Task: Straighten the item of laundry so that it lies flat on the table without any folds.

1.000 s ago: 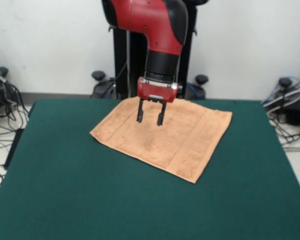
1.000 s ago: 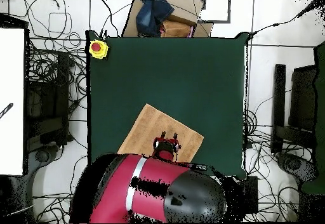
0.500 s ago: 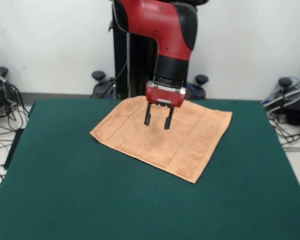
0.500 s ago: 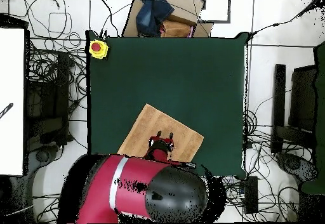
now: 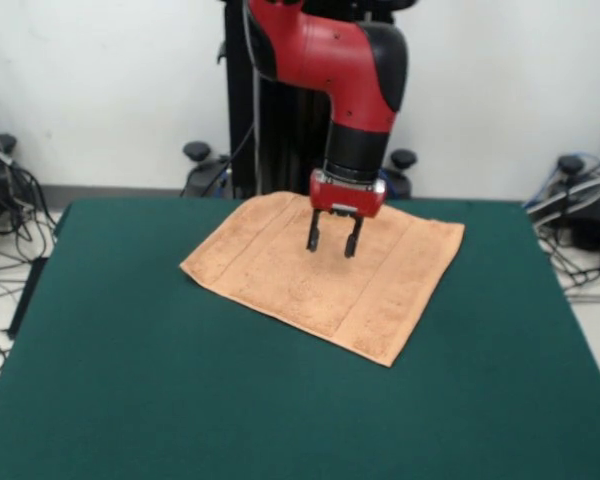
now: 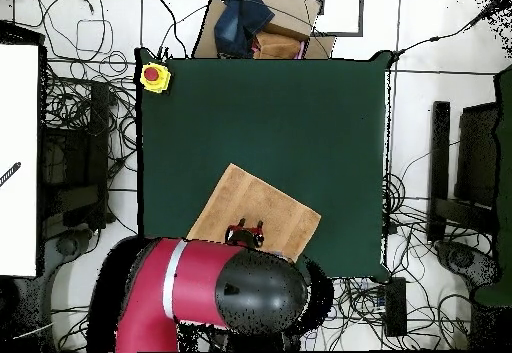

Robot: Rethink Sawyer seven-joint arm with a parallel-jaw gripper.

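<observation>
The item of laundry is an orange-tan towel (image 5: 310, 280) lying spread and skewed on the far half of the green table (image 5: 180, 400), with band stripes near its right end. It looks flat, with no raised folds that I can see. My gripper (image 5: 330, 247) hangs just above the towel's far middle, open, its two black fingers apart and holding nothing. In the overhead view the towel (image 6: 262, 207) lies near the table's (image 6: 260, 109) bottom edge, and the gripper (image 6: 246, 231) shows at the towel's lower part, partly under the arm.
A yellow box with a red button (image 6: 154, 76) sits at the table's top left corner in the overhead view. Cables and stands ring the table on the floor. A cardboard box with dark cloth (image 6: 255, 19) lies beyond the top edge.
The gripper has moved rightwards and towards the towel's far edge in the front view, staying open above the cloth. The towel has not moved.
</observation>
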